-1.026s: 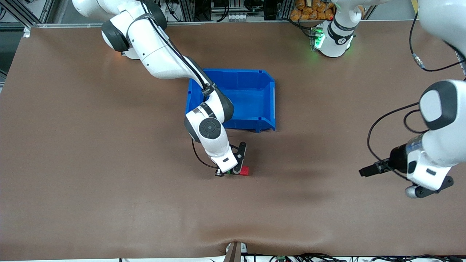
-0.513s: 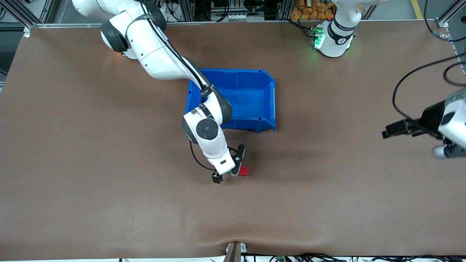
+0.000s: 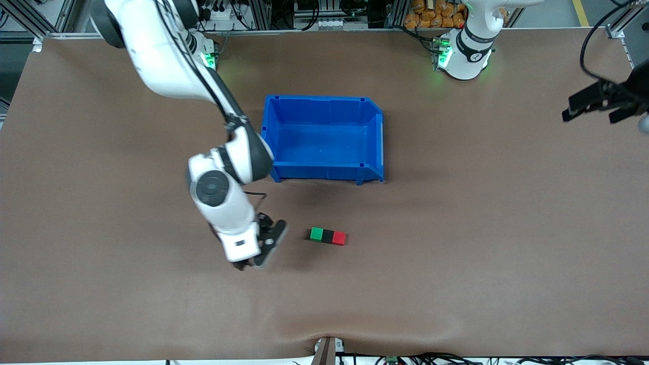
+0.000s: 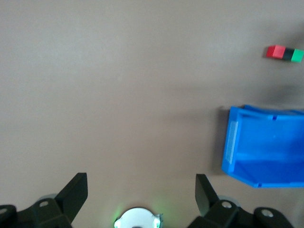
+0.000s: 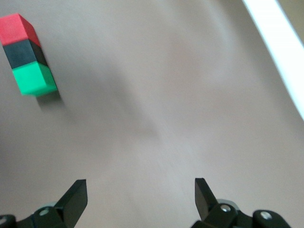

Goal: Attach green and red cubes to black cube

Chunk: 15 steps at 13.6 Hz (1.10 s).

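The green cube (image 3: 317, 233), black cube (image 3: 328, 235) and red cube (image 3: 339, 238) lie touching in one row on the table, black in the middle, nearer to the front camera than the blue bin (image 3: 372, 132). The row also shows in the right wrist view, green (image 5: 32, 78), black (image 5: 23, 52), red (image 5: 18, 29), and in the left wrist view (image 4: 285, 53). My right gripper (image 3: 244, 263) is open and empty (image 5: 140, 190), over bare table beside the row toward the right arm's end. My left gripper (image 3: 590, 109) is open and empty (image 4: 141, 190), high over the left arm's end of the table.
The blue bin (image 4: 237, 142) stands open and empty mid-table. The left arm's base (image 3: 464, 50) glows green at the table's edge; it also shows in the left wrist view (image 4: 137, 221). A brown mat (image 3: 456, 284) covers the table.
My right gripper has let go of the cube row and drawn away toward the right arm's end. The left arm has swung up toward its base side. The cubes stay joined.
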Tool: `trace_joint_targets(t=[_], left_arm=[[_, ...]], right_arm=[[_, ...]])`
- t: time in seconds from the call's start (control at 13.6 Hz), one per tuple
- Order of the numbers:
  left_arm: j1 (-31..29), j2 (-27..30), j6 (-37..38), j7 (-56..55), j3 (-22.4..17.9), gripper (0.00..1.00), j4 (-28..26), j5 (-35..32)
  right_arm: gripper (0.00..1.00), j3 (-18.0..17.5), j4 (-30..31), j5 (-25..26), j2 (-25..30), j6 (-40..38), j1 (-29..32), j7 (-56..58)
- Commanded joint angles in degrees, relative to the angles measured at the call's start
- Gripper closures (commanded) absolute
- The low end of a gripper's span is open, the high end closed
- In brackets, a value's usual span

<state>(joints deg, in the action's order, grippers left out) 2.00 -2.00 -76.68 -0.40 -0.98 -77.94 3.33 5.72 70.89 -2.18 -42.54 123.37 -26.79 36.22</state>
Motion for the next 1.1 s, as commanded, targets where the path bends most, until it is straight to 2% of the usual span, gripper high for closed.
trace_joint_targets(t=[0.0, 0.15, 0.29, 0.51, 0.66, 0.81, 1.03], left_arm=[[0.81, 7.51, -0.75, 2.24, -1.30, 0.00, -9.31, -1.40], [0.81, 8.32, -0.75, 2.24, -1.22, 0.00, -10.30, -2.28], [0.90, 7.54, -1.19, 2.15, -0.95, 0.00, -9.69, -3.85], [0.11, 7.10, -1.45, 2.16, 0.37, 0.00, -8.99, -4.30], [-0.15, 6.74, -1.63, 2.16, 0.37, 0.00, -8.63, -3.25], [-0.15, 6.48, -2.85, 1.89, 0.28, 0.00, -8.54, -2.90], [-0.24, 5.69, -3.56, 1.81, 0.19, 0.00, -8.46, -2.98]], right_arm=[[0.00, -1.23, 5.92, -0.19, 10.00, -6.44, 5.50, -1.15], [0.00, -1.32, 6.27, -0.28, 14.66, -12.16, 10.24, -1.15], [0.00, -1.32, 9.16, -1.77, 20.36, -14.90, 14.64, -1.15], [0.00, -0.97, 18.99, -1.86, 31.79, -15.17, 19.66, -1.15], [0.00, 1.39, 26.10, -1.86, 38.12, -15.26, 21.33, -1.24], [0.00, 1.58, 30.52, -1.86, 43.84, -16.05, 22.74, -7.09], [0.00, 0.96, 30.45, -1.78, 46.84, -21.32, 23.98, -17.37]])
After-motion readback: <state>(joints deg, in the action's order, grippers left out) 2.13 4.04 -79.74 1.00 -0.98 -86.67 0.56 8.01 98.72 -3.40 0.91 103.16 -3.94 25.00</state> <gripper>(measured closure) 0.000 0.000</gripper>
